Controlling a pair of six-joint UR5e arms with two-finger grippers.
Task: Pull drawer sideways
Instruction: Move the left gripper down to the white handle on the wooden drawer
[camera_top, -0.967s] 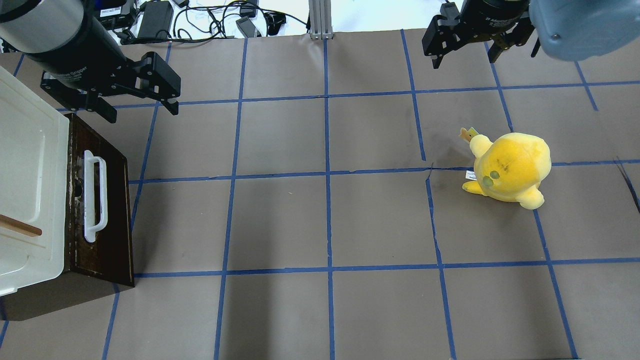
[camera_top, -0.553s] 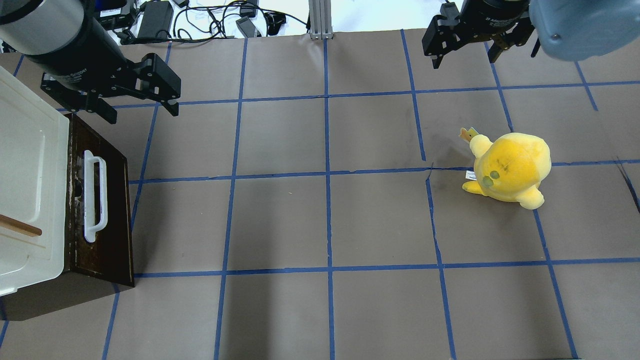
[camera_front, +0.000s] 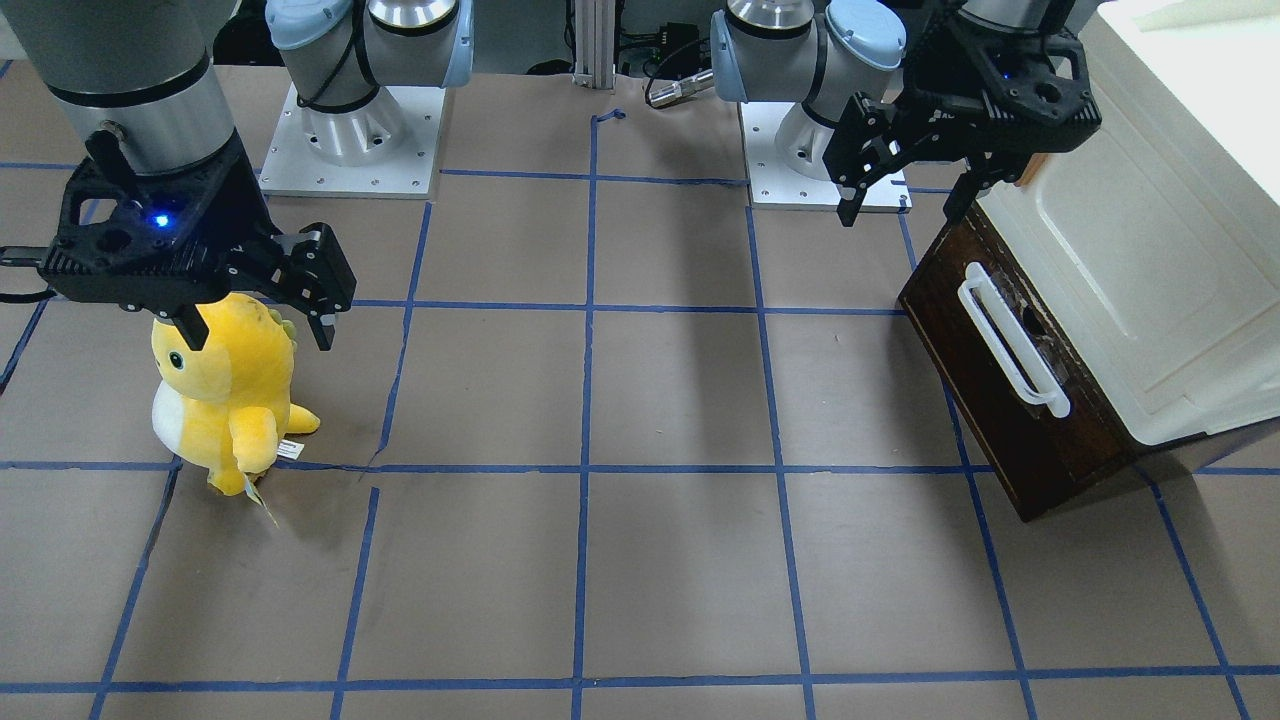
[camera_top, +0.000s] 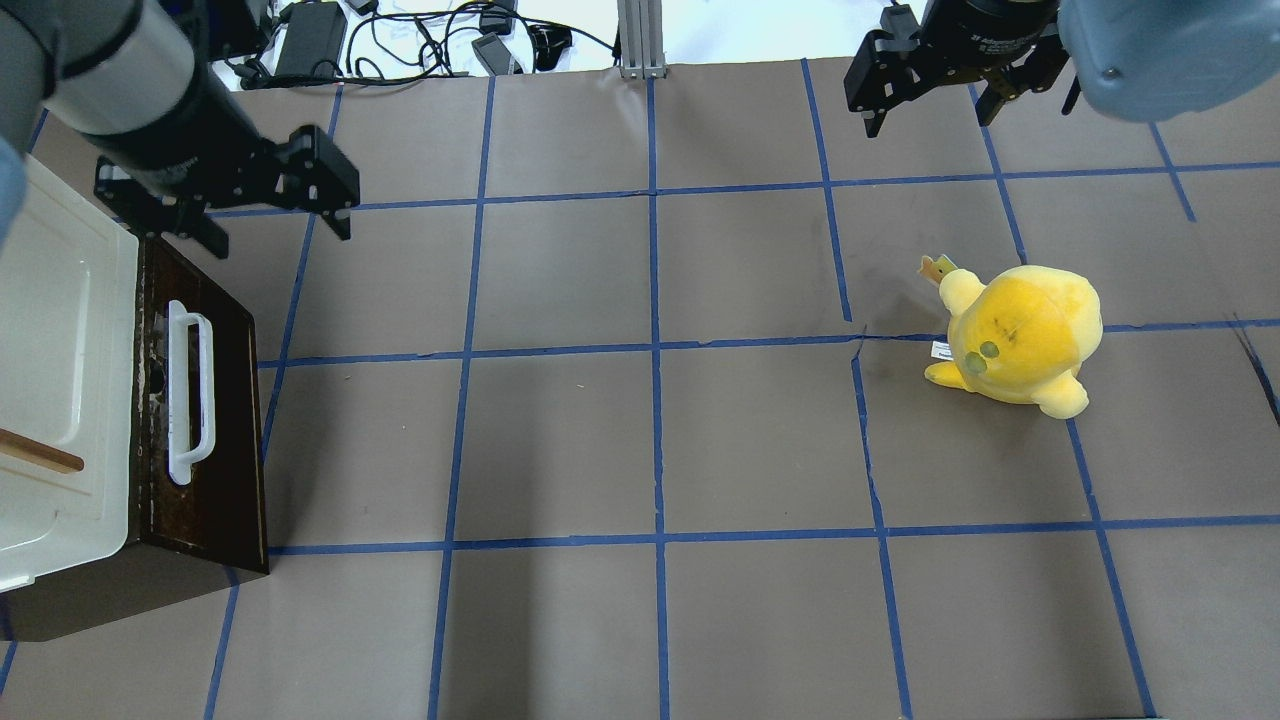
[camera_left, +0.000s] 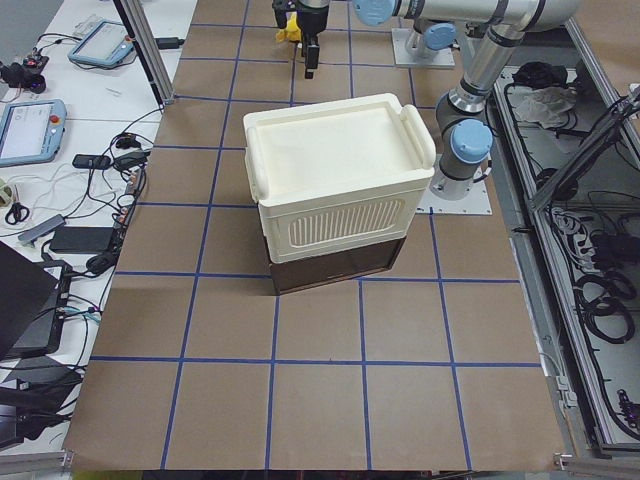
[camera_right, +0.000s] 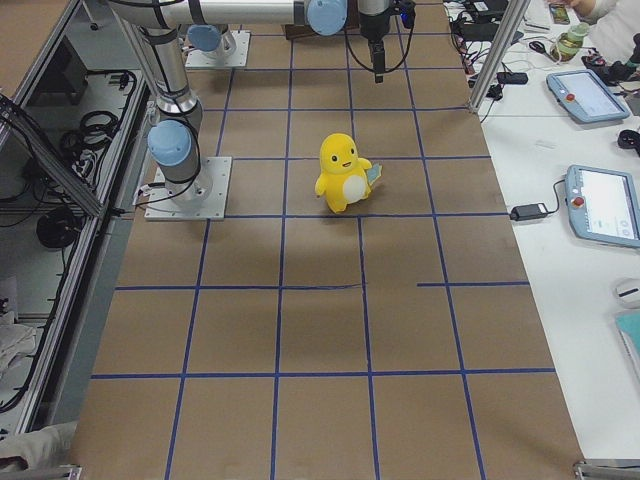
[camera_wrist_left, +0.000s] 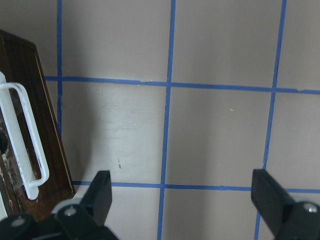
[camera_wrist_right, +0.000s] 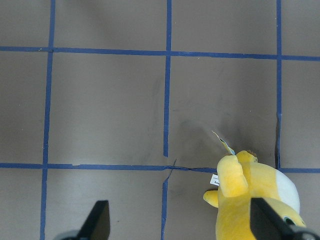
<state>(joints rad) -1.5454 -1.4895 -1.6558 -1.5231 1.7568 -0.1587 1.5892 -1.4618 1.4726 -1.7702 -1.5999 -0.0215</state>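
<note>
Dark brown drawer (camera_top: 235, 450), long white bar handle (camera_top: 179, 400); left hand (camera_top: 280, 230), right hand (camera_top: 925, 120) spread-fingered, empty.

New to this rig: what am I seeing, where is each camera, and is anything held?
Two robot arms stand bolted to a table, each ending in a two-finger gripper. One camera looks down from behind the robot, one faces it, one sits at each table end, and one rides on each wrist. On the table are a cream box with a dark drawer beneath it, which has a white handle, and a yellow plush. The left gripper hovers open near the drawer; the right gripper hangs open near the plush. Neither holds anything.
</note>
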